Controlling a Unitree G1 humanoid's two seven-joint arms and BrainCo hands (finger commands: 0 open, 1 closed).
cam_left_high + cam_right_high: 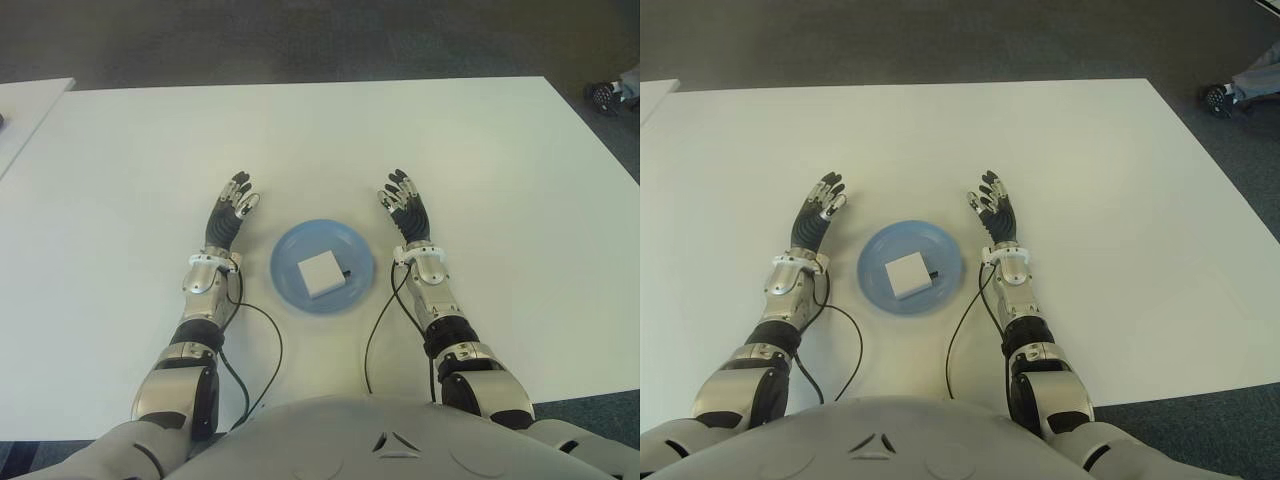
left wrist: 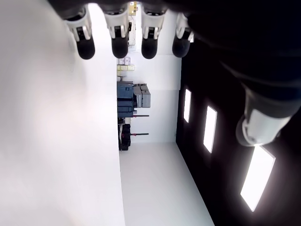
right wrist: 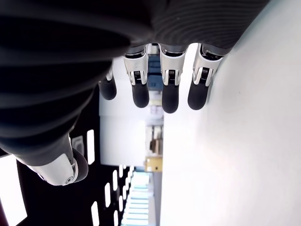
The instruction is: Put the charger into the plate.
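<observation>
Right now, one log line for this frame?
charger: in plate | left hand: open, left of plate | right hand: open, right of plate

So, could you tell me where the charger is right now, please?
The white charger lies in the blue plate on the white table, between the left robot hand and the right robot hand.

Item count: one white table [image 1: 300, 140]. One blue plate [image 1: 290, 262], located between the two hands. One white charger [image 1: 321, 273], lying inside the plate. Two robot hands: one left hand [image 1: 229, 216] to the plate's left, one right hand [image 1: 406, 205] to its right, each with fingers extended and holding nothing.
</observation>
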